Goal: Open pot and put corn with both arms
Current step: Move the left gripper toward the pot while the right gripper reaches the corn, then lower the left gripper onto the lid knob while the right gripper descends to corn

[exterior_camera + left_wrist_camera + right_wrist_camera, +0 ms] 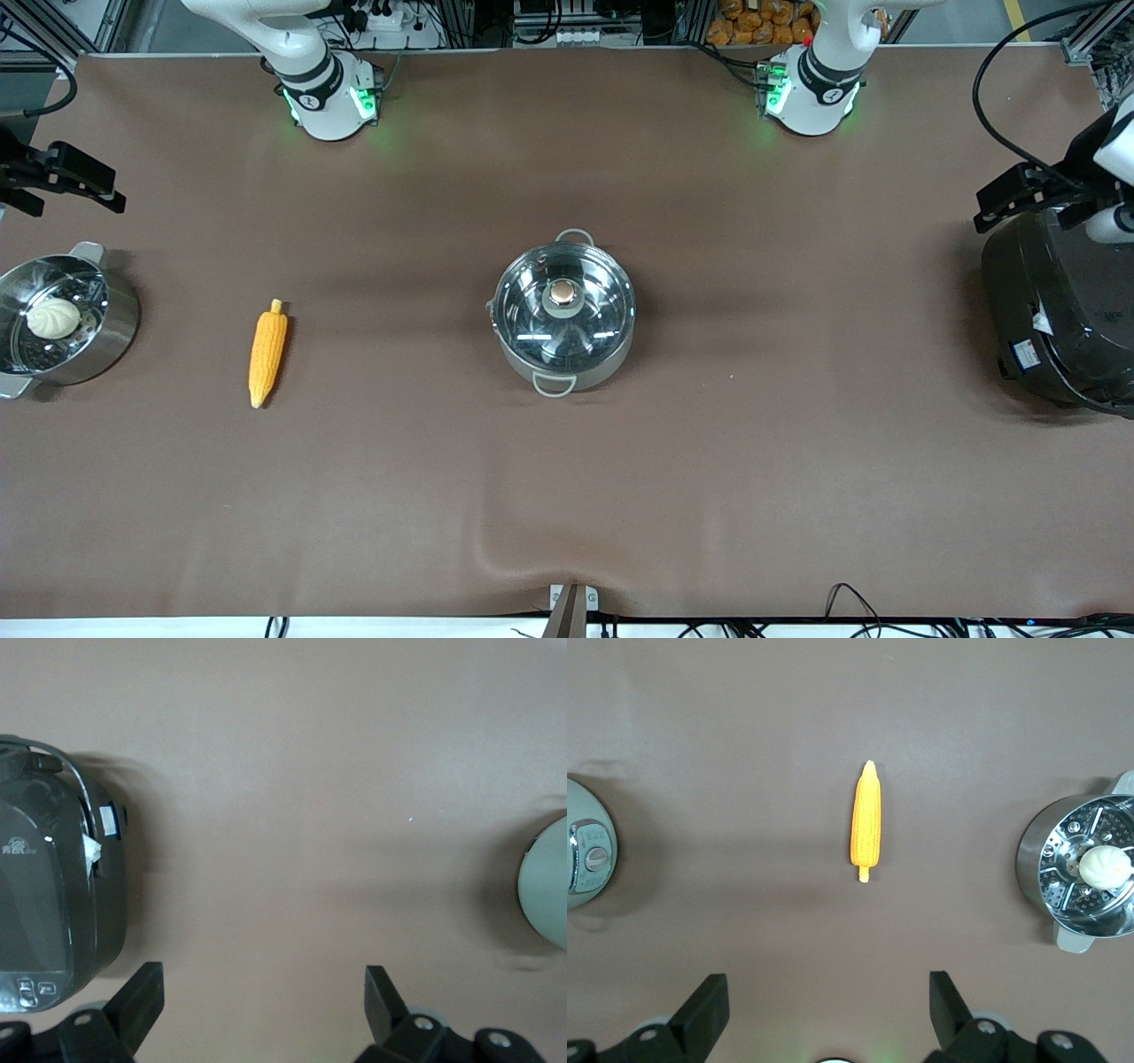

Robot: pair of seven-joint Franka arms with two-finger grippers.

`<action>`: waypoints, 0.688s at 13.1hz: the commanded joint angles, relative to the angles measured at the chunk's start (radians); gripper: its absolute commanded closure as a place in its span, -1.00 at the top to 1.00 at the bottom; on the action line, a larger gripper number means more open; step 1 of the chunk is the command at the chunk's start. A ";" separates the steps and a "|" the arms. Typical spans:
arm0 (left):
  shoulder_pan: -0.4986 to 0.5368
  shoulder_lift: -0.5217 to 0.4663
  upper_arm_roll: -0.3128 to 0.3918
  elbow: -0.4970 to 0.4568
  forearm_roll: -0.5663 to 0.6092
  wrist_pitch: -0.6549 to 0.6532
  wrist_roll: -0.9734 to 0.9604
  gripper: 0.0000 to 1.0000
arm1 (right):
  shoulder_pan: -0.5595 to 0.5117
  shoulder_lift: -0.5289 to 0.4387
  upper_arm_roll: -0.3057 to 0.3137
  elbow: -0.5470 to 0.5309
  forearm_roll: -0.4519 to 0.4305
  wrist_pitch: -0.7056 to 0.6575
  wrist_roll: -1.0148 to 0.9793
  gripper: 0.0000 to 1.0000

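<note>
The pale green pot (564, 306) stands at the middle of the table, its glass lid with the copper knob (562, 291) on it. Its edge shows in the left wrist view (551, 890) and the right wrist view (586, 855). The corn (267, 352) lies flat on the cloth toward the right arm's end; it also shows in the right wrist view (866, 822). My right gripper (830, 992) is open and empty, up at that end of the table (62, 177). My left gripper (263, 992) is open and empty, up over the black cooker's edge (1019, 199).
A steel steamer pot (115, 332) with a white bun (53, 317) stands at the right arm's end, beside the corn. A large black cooker (1059, 319) stands at the left arm's end. A brown cloth (753, 425) covers the table.
</note>
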 commanded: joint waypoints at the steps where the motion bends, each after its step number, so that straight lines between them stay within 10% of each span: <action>1: -0.051 0.044 -0.041 0.048 0.023 -0.023 -0.089 1.00 | -0.028 0.019 0.000 0.000 0.013 0.017 0.009 1.00; 9: -0.433 0.313 -0.090 0.111 0.018 0.250 -0.817 1.00 | -0.043 0.173 0.001 -0.238 -0.019 0.359 -0.008 1.00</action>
